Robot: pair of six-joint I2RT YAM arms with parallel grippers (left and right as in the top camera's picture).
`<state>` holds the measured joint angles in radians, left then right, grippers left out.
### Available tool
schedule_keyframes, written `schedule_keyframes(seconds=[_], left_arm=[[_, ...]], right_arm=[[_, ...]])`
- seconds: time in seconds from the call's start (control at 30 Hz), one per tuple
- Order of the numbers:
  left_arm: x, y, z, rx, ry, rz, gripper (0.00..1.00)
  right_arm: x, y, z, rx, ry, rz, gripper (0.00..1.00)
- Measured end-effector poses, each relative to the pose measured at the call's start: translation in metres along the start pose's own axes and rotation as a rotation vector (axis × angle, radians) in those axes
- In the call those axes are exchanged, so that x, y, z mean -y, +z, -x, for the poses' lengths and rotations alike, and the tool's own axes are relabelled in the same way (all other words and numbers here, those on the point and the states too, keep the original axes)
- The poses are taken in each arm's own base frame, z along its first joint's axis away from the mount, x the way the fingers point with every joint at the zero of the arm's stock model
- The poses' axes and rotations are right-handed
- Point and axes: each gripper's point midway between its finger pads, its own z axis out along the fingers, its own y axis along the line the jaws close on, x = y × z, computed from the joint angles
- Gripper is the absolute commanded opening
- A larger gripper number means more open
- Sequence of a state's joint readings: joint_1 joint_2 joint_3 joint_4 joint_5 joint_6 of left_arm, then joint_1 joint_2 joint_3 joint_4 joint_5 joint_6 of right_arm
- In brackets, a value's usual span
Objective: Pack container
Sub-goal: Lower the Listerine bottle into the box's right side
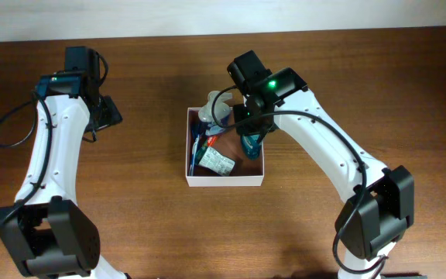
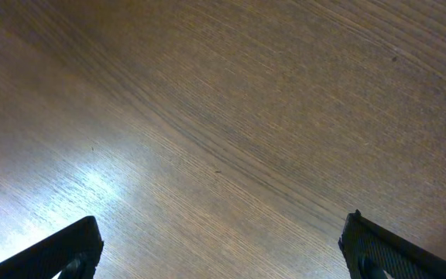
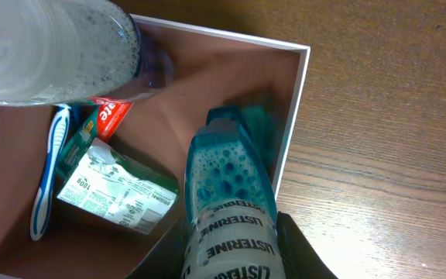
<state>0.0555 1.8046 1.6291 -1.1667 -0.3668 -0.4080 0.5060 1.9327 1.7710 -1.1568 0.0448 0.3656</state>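
Note:
The container (image 1: 224,182) is a square white-walled box with a reddish-brown inside, standing mid-table. My right gripper (image 1: 251,138) hangs over its right side, shut on a teal Listerine bottle (image 1: 249,144). In the right wrist view the teal bottle (image 3: 231,182) sits between my right gripper's (image 3: 231,260) jaws, its far end down inside the container close to the right wall (image 3: 296,101). My left gripper (image 1: 104,113) is far left of the container, over bare wood. The left wrist view shows its fingers (image 2: 60,252) wide apart and the left gripper (image 2: 219,260) open, holding nothing.
Inside the container lie a clear bottle (image 3: 53,46), a blue toothbrush (image 3: 45,186), a red tube (image 3: 111,116) and a green-and-white packet (image 3: 118,194). From overhead the clear bottle (image 1: 210,115) leans at the box's back left corner. Brown wooden table (image 1: 130,201) surrounds it.

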Motion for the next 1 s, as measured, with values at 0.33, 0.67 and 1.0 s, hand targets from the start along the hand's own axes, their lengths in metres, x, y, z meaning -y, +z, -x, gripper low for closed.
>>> schedule_keyframes(seconds=[0.33,0.67,1.0], left_arm=[[0.0000,0.0000,0.0001,0.000,0.000,0.000,0.99],[-0.0001,0.0000,0.0000,0.000,0.000,0.000,0.99],[0.0000,0.0000,0.0000,0.000,0.000,0.000,0.99]], right_arm=[[-0.0010,0.0018,0.0040,0.018,0.002,0.004,0.24],[-0.0016,0.0046,0.0074,0.040,0.003,0.007,0.24],[-0.0011,0.0056,0.0074,0.053,0.009,0.010,0.50]])
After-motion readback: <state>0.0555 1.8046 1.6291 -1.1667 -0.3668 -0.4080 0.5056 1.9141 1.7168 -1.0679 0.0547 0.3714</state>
